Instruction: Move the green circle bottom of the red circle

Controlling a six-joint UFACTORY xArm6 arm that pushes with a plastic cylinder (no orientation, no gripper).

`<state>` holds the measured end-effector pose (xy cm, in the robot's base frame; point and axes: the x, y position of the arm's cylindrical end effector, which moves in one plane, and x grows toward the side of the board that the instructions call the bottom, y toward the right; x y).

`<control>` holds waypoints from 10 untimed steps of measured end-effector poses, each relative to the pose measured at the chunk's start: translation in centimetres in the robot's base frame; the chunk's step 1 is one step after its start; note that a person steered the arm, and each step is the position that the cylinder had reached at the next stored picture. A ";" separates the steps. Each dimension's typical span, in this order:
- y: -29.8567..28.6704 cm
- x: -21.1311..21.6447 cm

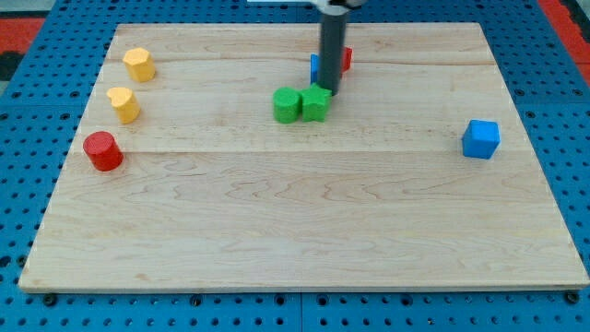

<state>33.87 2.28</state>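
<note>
The green circle [287, 105] stands near the board's top middle, touching a second green block [316, 102] on its right. The red circle [102, 151] stands far off at the view's left edge of the board. My tip [329, 92] comes down from the view's top and ends at the upper right of the second green block, touching or nearly touching it. The rod hides most of a blue block [315, 66] and a red block [347, 58] behind it.
Two yellow blocks [139, 64] [123, 103] stand at the upper left, above the red circle. A blue cube [480, 138] stands at the right. The wooden board [295, 231] lies on a blue pegboard.
</note>
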 end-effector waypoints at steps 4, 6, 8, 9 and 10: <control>-10.5 5.4; -15.4 9.9; -12.0 12.6; -13.1 14.4; -19.5 15.2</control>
<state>49.11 -17.17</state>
